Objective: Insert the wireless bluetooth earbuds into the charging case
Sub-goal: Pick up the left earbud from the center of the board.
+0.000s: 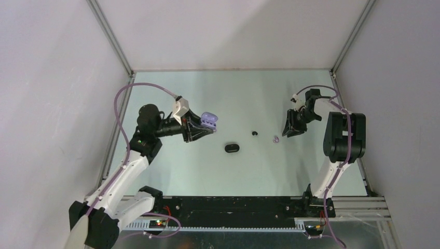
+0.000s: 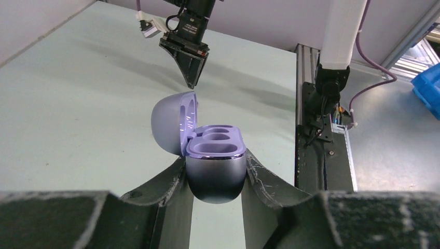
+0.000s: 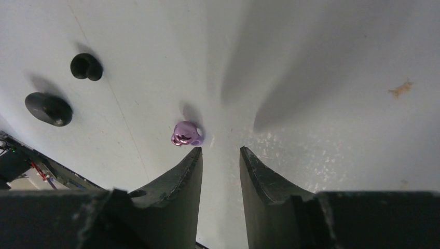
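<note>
A pale lilac charging case (image 2: 215, 174) is pinched between the fingers of my left gripper (image 2: 215, 155), which is shut on it above the table. Its lid (image 2: 171, 122) stands open and both wells look empty. From above, the lilac case (image 1: 209, 119) sits at the left gripper (image 1: 206, 126) tip, left of centre. One lilac earbud (image 3: 187, 134) lies on the table just beyond the left fingertip of my right gripper (image 3: 220, 151). The jaws are apart with only bare table between them. In the top view the lilac earbud (image 1: 276, 139) lies just left of the right gripper (image 1: 287, 132).
A black earbud (image 1: 254, 133) (image 3: 86, 66) and a closed black oval case (image 1: 232, 148) (image 3: 48, 109) lie on the table between the two arms. Metal frame posts and white walls bound the table. A small brown mark (image 3: 398, 89) shows on the surface.
</note>
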{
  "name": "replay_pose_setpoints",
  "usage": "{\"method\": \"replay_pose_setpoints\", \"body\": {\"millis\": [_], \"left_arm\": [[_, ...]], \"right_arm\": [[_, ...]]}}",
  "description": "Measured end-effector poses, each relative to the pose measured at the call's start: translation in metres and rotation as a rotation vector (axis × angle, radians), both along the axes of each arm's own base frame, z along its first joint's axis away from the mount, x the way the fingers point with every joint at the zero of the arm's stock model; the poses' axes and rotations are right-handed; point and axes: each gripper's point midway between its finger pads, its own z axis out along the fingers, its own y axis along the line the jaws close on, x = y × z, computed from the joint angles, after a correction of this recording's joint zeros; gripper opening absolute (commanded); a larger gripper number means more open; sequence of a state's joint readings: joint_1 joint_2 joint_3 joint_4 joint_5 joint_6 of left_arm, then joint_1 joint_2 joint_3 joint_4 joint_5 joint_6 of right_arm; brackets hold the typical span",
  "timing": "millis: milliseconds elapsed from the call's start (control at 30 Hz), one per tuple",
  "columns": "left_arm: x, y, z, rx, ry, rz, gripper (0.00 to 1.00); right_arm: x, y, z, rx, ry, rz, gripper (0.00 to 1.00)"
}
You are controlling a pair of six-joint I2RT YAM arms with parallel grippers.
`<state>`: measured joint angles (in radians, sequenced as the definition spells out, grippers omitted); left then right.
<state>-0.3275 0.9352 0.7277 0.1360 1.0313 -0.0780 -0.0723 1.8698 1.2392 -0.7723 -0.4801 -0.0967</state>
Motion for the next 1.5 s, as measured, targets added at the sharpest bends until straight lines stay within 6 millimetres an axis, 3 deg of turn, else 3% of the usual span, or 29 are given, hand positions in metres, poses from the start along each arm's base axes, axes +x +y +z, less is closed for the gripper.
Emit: {"method": "replay_pose_setpoints", "body": {"millis": [433,1033,1333,1500], "left_arm": [[0.009,-0.004,0.002,-0.022,0.020,0.010,0.00],[0.008,-0.003,0.000,-0.022,0.007,0.010,0.00],[0.008,-0.003,0.000,-0.020,-0.002,0.009,0.00],[0.009,-0.003,0.000,-0.017,-0.011,0.009,0.00]], "right_arm": [[-0.008,-0.001,-0.015,-0.015,0.055,-0.011,0.33],[-0.016,0.030,-0.018,-0.013,0.083,0.052,0.32],[-0.017,0.035,-0.018,0.014,0.098,0.039,0.32],[-0.014,0.038,-0.018,0.032,0.103,0.034,0.25]]}}
